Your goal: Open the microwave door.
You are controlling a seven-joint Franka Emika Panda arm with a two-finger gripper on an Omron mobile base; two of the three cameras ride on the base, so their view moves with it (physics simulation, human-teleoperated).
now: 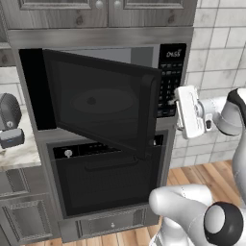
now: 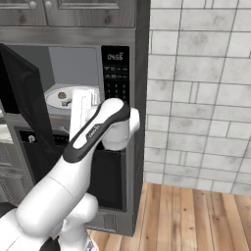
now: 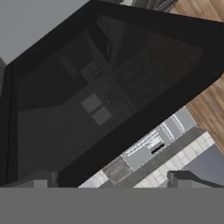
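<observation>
The microwave [image 1: 170, 53] is a black box built in under the upper cabinets, with its keypad strip [image 1: 168, 81] on the right. The microwave door [image 1: 103, 101] stands swung partway out from its left hinge, and its vertical bar handle [image 1: 150, 115] is on the free edge. From the right the grey cavity [image 2: 68, 68] shows with a white plate [image 2: 62, 98] inside, and the door [image 2: 22, 98] appears edge-on. My gripper [image 1: 178, 113] [image 2: 74, 108] hangs open just right of the door's free edge, holding nothing. In the hand view the glossy door panel [image 3: 100, 96] lies in front of my fingertips [image 3: 43, 179].
A dark oven [image 1: 103, 178] with a horizontal handle sits right under the microwave. A tiled wall [image 2: 196, 98] runs along the right, with wooden floor [image 2: 196, 215] below. A dark rounded appliance [image 1: 8, 115] stands on the counter at left. My arm [image 2: 93, 132] crosses in front of the oven.
</observation>
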